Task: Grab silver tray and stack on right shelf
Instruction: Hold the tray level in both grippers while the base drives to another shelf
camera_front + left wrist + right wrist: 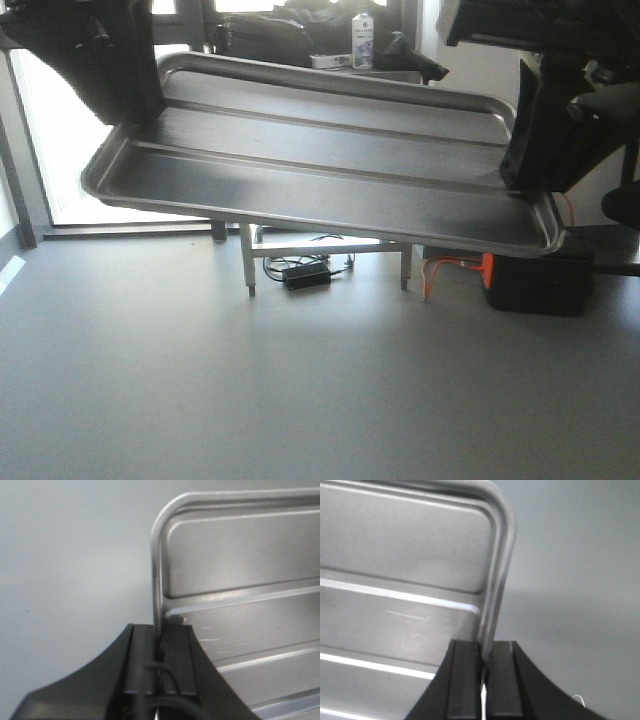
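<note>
While the silver tray (320, 170) hangs clear above the floor (300, 400), the left gripper (159, 635) and the right gripper (483, 649) have their jaws clenched on its rim at opposite short ends. The grab is judged complete; the right shelf is out of view, so transport and stacking remain.

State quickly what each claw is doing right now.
Left claw: closed on the tray, gripping one end rim.
Right claw: closed on the tray, gripping the other end rim.
</note>
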You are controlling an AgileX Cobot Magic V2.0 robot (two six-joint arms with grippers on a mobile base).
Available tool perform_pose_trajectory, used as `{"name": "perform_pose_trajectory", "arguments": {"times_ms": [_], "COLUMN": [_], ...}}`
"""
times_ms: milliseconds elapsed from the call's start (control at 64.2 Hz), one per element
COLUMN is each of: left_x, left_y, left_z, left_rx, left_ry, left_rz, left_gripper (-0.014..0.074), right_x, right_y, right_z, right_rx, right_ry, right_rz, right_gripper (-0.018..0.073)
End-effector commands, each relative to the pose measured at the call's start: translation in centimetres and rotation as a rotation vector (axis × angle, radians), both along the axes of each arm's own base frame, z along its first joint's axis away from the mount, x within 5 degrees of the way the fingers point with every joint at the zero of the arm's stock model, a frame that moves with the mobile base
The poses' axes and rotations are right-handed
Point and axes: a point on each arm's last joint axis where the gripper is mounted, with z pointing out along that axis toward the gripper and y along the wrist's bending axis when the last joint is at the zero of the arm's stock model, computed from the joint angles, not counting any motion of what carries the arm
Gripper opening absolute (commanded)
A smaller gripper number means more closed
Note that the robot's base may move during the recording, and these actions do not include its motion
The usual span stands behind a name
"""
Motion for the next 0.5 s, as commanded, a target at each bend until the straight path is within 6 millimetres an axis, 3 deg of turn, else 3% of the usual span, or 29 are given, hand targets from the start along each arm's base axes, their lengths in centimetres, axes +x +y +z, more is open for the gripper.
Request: {"name": "perform_pose_trajectory", "arguments": {"times_ms": [0, 482], "left_x": [-0.48, -0.47], "left_y": [0.21, 0.2], "left_z": [2.5, 2.5], "left_rx": [-0.058, -0.059], "left_ry": [-0.089, -0.091], "left_rz": [-0.016, -0.016], "left_gripper": [-0.0094, -0.0094], "right_x": [0.02, 0.02], "right_y": [-0.1, -0.1], "right_z": [1.9, 1.9], "right_rx": [0.021, 0.021], "right_ry": [-0.101, -0.101], "right_rz": [0.025, 0.025], "right_gripper": [0.0057, 0.0057]}}
